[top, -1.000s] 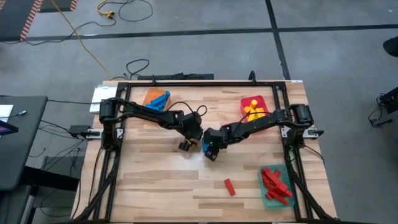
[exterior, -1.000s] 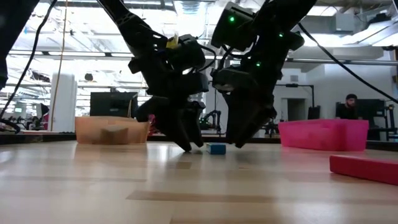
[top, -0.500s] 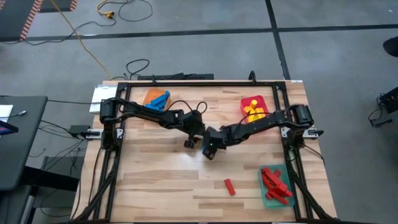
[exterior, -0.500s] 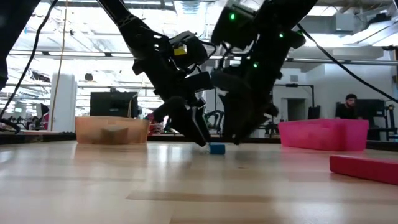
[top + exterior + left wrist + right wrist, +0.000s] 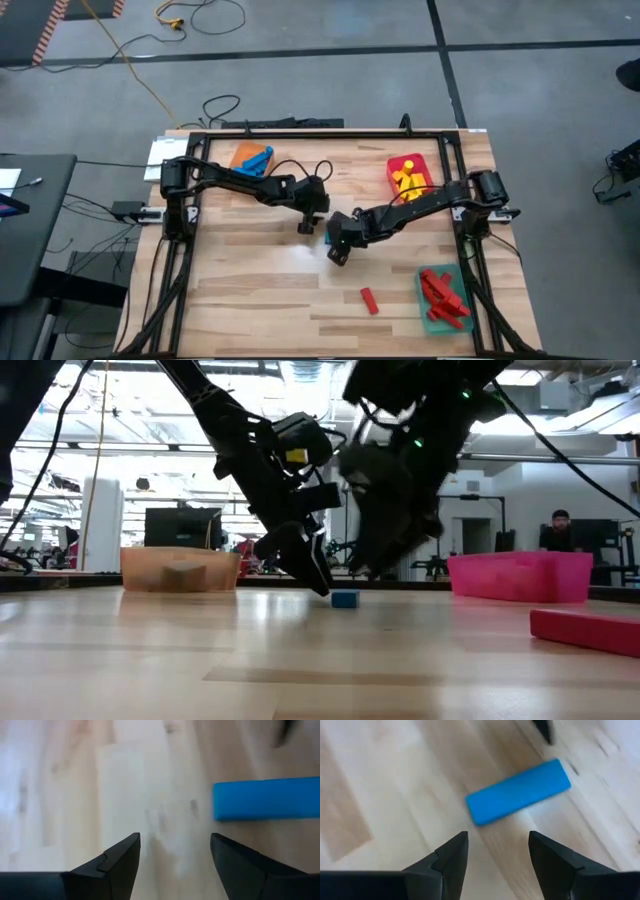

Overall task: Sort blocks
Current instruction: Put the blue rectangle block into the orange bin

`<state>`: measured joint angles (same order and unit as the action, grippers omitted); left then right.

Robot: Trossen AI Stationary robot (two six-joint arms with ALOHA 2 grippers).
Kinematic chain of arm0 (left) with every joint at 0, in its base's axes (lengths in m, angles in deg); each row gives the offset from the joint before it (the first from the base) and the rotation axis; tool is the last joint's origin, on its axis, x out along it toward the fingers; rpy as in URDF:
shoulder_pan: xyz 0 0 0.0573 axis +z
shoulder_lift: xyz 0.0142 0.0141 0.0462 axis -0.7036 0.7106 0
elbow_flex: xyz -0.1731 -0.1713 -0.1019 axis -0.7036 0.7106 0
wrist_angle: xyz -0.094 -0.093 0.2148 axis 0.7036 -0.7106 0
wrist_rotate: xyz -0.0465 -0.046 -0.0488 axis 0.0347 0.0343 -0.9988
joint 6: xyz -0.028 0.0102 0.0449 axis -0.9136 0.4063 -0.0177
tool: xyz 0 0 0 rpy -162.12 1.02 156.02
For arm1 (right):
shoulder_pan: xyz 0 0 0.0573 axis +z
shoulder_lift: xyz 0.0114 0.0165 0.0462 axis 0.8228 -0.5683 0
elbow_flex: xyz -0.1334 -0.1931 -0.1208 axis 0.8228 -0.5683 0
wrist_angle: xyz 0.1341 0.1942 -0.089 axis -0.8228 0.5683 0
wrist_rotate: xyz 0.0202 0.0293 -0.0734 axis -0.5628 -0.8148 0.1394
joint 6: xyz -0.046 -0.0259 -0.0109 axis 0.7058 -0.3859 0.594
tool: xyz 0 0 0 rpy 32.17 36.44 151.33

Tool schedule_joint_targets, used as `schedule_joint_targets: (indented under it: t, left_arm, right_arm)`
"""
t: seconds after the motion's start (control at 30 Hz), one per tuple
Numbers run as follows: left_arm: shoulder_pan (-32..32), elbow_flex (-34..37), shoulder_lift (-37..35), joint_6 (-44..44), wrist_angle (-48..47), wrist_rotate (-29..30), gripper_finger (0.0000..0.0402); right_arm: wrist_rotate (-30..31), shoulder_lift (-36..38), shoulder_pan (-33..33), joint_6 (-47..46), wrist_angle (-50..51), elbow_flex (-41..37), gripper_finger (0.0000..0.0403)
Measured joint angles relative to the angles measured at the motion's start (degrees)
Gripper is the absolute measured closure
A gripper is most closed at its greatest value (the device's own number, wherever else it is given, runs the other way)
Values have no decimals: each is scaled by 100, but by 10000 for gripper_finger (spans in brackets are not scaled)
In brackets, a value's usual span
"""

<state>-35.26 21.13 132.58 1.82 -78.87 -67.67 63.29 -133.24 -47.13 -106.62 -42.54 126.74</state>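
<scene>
Lying flat on the table mid-way between both arms, blue block sits just ahead of the right gripper, long axis skewed to its spread, empty fingers. Left gripper, also spread and empty, has the block off to one side; both look about equally near.

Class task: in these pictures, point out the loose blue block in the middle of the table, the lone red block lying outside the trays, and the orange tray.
blue block [image 5: 518,792], right wrist view, middle of its top face
red block [image 5: 369,300], high view, its middle
orange tray [image 5: 150,571], low view, bare front wall
</scene>
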Motion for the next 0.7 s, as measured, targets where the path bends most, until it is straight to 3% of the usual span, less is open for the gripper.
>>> schedule_joint_targets:
  t: [0.13, 0.3, 0.47, 0.7]
  left_arm:
    - [-32, 4, 0, -49, 22, -284, 166]
    - [-113, 4, 0, -143, 222, -540, 166]
    - [-158, 12, 0, -106, 230, -374, 166]
    - [-62, 0, -451, -371, -111, -272, 166]
  right_arm:
    - [2, -184, -61, -214, 240, 2, 180]
    - [22, -523, -88, -320, -222, 15, 180]
    - [60, -699, -65, -162, -891, 62, 180]
    - [-168, -406, 143, 48, -897, 58, 180]
